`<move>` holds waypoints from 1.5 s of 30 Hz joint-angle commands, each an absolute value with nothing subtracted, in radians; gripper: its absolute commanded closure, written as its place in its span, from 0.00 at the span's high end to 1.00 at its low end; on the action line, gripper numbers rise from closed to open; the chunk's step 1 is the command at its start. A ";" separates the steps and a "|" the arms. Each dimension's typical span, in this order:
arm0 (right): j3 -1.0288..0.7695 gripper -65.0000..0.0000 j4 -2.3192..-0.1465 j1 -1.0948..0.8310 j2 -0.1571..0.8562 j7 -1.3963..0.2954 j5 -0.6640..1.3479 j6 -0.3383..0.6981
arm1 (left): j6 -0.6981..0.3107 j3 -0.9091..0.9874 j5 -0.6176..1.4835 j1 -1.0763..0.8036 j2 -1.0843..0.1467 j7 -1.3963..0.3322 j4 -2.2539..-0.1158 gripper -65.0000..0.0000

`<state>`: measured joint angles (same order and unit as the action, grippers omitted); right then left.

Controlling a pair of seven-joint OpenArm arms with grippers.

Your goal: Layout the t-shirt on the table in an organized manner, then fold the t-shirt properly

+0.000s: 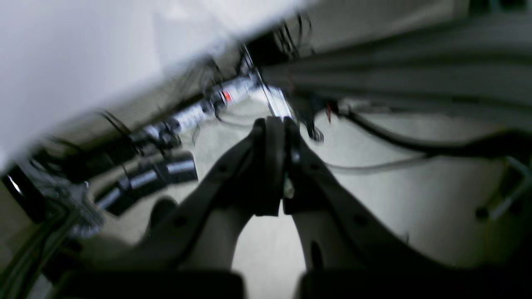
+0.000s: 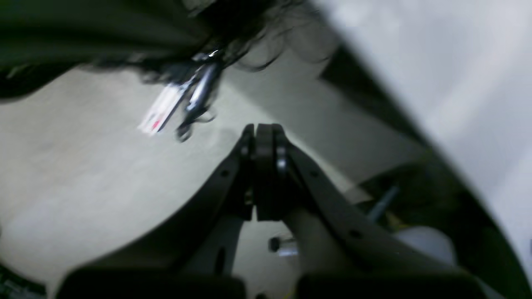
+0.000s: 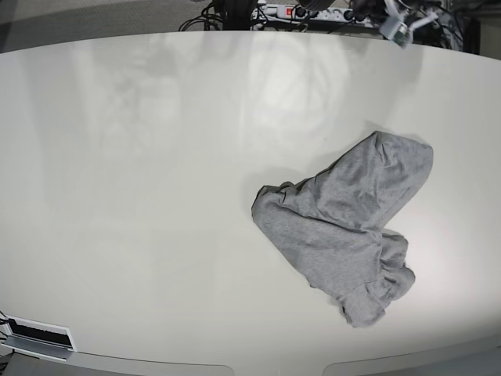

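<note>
The heather-grey t-shirt lies crumpled in a wrinkled heap on the right half of the off-white table; no lettering shows. Only my left gripper appears in the base view. In the left wrist view my left gripper is shut with nothing between its fingers, hanging over the floor beside a pale blurred slab. My right gripper is likewise shut and empty in the right wrist view, over bare floor with a pale slab at the upper right. The t-shirt is out of sight in both wrist views.
A power strip and tangled cables lie beyond the table's far edge. A small white box sits at the near left corner. Cables and a power strip lie on the floor under the left gripper; a tagged cable lies under the right.
</note>
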<state>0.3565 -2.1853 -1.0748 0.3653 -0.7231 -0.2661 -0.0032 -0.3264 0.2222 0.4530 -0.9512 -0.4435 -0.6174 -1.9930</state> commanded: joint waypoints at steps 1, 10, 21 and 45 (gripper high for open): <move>0.359 0.00 -2.213 -1.079 0.369 -0.714 -0.284 -0.009 | -0.352 0.245 0.488 -0.953 -0.449 -0.595 -2.030 0.00; 0.359 0.00 -2.232 -0.870 0.368 -0.708 -0.340 0.023 | -0.397 0.281 0.514 -0.772 -0.449 -0.596 -2.085 0.00; 0.359 0.00 -2.223 -0.586 0.360 -0.558 -0.143 0.190 | -0.395 0.276 0.532 -0.526 -0.449 -0.575 -2.065 0.00; 0.381 0.09 -1.633 0.020 0.094 -0.490 0.209 0.526 | -0.438 0.275 0.589 -0.086 -0.451 -0.577 -1.453 0.00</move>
<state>0.3817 -1.6131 0.0051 0.0967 -0.5121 0.1940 0.5205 -0.4305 0.2687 0.5755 -0.0990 -0.4377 -0.5961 -1.4376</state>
